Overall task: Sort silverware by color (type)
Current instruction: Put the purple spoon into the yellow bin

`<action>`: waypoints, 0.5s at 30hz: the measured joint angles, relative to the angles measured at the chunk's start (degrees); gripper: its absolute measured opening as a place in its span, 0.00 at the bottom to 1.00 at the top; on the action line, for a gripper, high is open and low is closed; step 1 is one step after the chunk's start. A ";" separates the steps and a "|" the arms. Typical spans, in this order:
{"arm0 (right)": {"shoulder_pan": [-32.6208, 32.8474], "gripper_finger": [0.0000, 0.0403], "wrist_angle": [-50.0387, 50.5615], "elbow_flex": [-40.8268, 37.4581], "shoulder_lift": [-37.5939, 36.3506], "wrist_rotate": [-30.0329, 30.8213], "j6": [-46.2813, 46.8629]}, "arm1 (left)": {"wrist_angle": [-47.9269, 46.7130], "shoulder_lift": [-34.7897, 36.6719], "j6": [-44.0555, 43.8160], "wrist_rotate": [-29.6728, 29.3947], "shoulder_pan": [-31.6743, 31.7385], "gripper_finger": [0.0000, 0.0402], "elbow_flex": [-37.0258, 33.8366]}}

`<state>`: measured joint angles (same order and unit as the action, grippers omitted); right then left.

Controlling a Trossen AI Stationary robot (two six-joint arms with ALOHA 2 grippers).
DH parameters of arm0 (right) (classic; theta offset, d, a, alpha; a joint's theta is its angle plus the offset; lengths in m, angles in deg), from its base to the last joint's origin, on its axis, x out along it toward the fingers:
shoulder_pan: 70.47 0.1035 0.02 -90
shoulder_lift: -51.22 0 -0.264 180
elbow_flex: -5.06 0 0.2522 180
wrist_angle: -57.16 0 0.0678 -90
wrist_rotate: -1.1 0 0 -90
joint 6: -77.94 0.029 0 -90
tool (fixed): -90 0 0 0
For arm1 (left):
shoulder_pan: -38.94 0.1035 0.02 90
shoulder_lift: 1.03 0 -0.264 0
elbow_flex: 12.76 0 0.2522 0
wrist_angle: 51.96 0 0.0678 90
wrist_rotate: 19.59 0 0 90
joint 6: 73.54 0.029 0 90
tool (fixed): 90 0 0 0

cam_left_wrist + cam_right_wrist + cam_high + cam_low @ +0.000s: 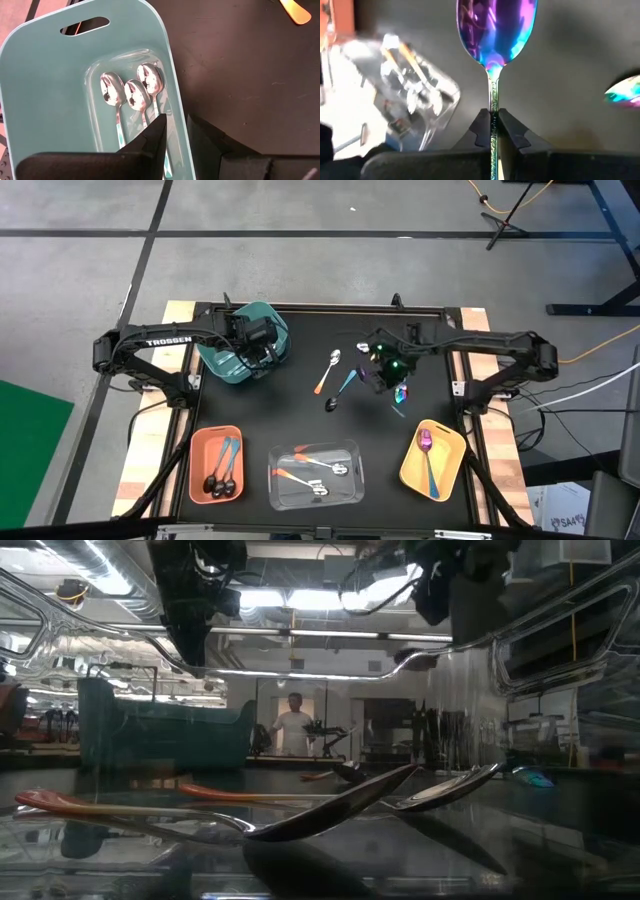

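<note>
My right gripper (492, 125) is shut on a spoon with a purple iridescent bowl (495, 30), above the table's middle right (402, 393). A second purple bowl (625, 92) shows on the black table beside it. An orange-handled silver spoon (327, 370) and a black-bowled spoon with a teal handle (340, 390) lie flat at the table's centre. My left gripper (175, 135) hangs open over the teal bin (245, 345), holding nothing. Three silver spoons (131, 92) lie in that bin's floor. My right gripper pinches the spoon's thin handle (492, 107) between its two fingers, just below the bowl's neck. The handle runs back along the fingers and the bowl sticks out ahead of the fingertips. The gripper slants downward, and the spoon is lifted clear of the table.
Along the near edge stand a salmon bin (200, 442) with black-bowled spoons, a clear bin (352, 452) with orange-handled silver spoons, and a yellow bin (450, 442) with one purple spoon. A small silver piece (363, 346) lies far of the right gripper. A person stands in the room beyond (293, 725).
</note>
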<state>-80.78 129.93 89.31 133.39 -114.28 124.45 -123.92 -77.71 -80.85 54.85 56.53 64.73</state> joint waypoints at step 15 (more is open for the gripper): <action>16.66 0.00 0.10 0.01 -0.41 -3.71 14.19 | 0.02 0.00 0.00 0.00 0.00 0.18 0.00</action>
<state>-64.12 130.03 89.32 132.98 -117.99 138.64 -123.89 -77.71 -80.85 54.85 56.53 64.73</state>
